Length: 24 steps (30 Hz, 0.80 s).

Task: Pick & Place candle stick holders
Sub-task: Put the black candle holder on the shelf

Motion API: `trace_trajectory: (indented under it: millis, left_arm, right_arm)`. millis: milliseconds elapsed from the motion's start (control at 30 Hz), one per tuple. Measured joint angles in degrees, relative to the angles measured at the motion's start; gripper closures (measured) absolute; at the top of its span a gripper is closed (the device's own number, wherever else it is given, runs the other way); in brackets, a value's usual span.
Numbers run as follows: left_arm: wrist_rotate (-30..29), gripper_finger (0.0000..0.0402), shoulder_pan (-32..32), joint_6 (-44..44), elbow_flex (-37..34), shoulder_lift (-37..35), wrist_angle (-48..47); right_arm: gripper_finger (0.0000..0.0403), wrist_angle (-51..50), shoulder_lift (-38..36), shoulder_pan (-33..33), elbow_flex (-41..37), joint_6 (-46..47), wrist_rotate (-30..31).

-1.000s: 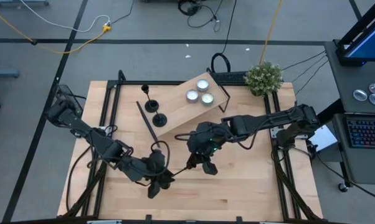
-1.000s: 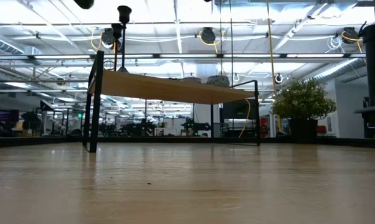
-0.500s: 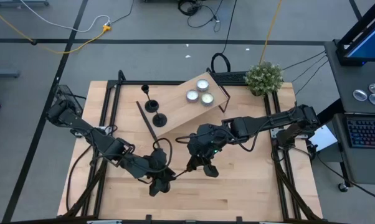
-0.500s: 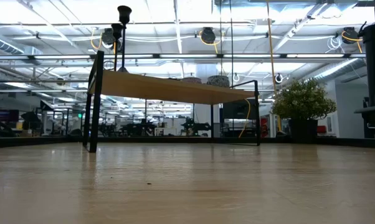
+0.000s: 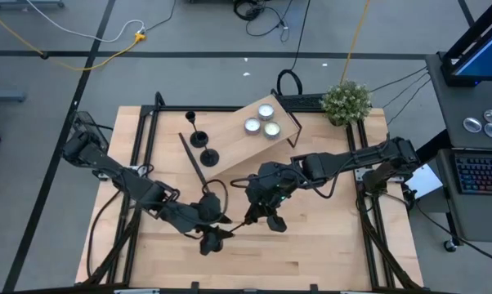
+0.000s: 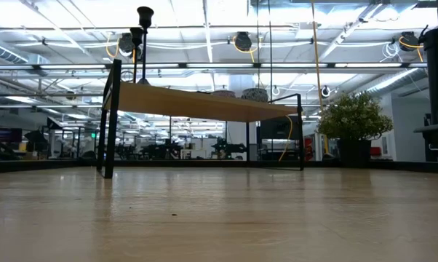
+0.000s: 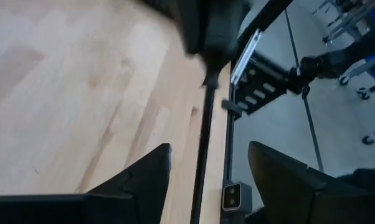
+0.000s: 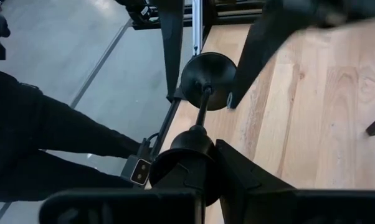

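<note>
**Handover: left pincer is open to take, right pincer has the holder**

Table [image 5: 328,253]: both arms meet at the front middle, in front of the raised wooden shelf [image 5: 246,139]. Shelf carries three tealights [image 5: 262,122] at its right end and two candle stick holders [image 5: 203,147] standing at its left end.

What changed: over the last second the left arm shifted slightly toward the right arm and the left pincer [image 7: 206,180] went from nearly closed to spread. Its wrist view shows a clear gap between the two fingers, the holder's thin black stem between them, table edge and frame beyond. My read: that is the left pincer opening to take the holder, so the transfer is not done yet.

Right pincer [image 8: 203,163]: fingers clamped on the cup end of a third candle stick holder [image 8: 206,74], held roughly level above the table, disc base pointing away toward the left pincer.

Next move is probably the left pincer closing on the stem, then the right one letting go. Risk: the thin stem could pivot in the grip.
</note>
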Motion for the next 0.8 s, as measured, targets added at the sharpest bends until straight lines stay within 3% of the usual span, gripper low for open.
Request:
trace_trajectory:
  millis: [300, 600, 800]
  left_arm:
    - [8.27, 0.0176, 3.14, -1.41, -0.08, 5.10, 5.13]
    - [9.47, 0.0180, 4.25, -1.56, -0.04, 5.17, 6.91]
    - [8.87, 0.0255, 5.16, -3.01, -0.04, 5.12, 6.97]
  right_arm:
    - [0.0394, 0.00, 0.00, 0.43, -0.04, -0.02, -0.05]
    - [0.0394, -1.32, 0.00, 1.02, -0.04, -0.04, 0.00]
    - [0.0394, -1.50, 0.00, 1.50, -0.04, -0.22, 0.14]
